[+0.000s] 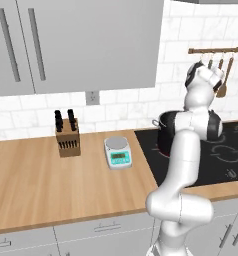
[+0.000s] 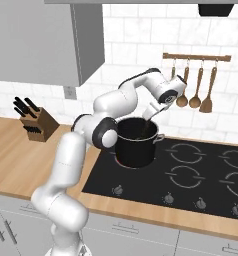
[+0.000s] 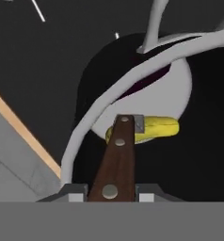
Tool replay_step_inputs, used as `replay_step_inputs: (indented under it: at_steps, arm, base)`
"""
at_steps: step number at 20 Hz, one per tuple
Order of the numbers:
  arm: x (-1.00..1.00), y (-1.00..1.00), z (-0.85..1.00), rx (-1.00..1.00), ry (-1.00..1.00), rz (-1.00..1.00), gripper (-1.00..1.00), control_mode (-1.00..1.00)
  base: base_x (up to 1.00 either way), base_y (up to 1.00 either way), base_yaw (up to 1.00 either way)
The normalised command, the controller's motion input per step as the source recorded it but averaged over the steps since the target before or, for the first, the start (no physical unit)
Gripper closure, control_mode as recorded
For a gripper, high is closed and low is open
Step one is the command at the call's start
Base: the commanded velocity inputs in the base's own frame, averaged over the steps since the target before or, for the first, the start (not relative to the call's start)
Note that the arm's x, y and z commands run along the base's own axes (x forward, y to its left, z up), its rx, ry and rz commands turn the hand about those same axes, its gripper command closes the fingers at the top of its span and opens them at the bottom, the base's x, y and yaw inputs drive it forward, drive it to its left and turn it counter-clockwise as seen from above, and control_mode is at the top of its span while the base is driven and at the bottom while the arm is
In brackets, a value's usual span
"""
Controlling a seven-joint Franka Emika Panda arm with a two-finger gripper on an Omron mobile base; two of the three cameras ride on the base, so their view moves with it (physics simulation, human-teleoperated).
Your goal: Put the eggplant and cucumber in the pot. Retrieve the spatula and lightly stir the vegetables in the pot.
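In the left base view, the pot is seen on the black cooktop, largely hidden behind the arm. In the right base view, the gripper is held just above the pot's rim, the spatula angled down into it. In the hand view, the spatula's brown handle is pinched between the fingertips, its blade beside the cucumber on the pot floor — a dark purple shape beyond is probably the eggplant. Loading is judged done; stirring is judged under way or about to begin.
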Motion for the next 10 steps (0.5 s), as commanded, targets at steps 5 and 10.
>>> replay_step_inputs:
  at_steps: [5, 10]
  arm:
    - [0.09, 0.08, 0.00, 0.09, -0.03, 0.00, 1.00, -1.00]
    - [0.07, -0.25, 0.00, -0.19, -0.12, -0.12, 1.00, -1.00]
  base:
    - [0.00, 0.00, 0.00]
    - [0.00, 0.00, 0.00]
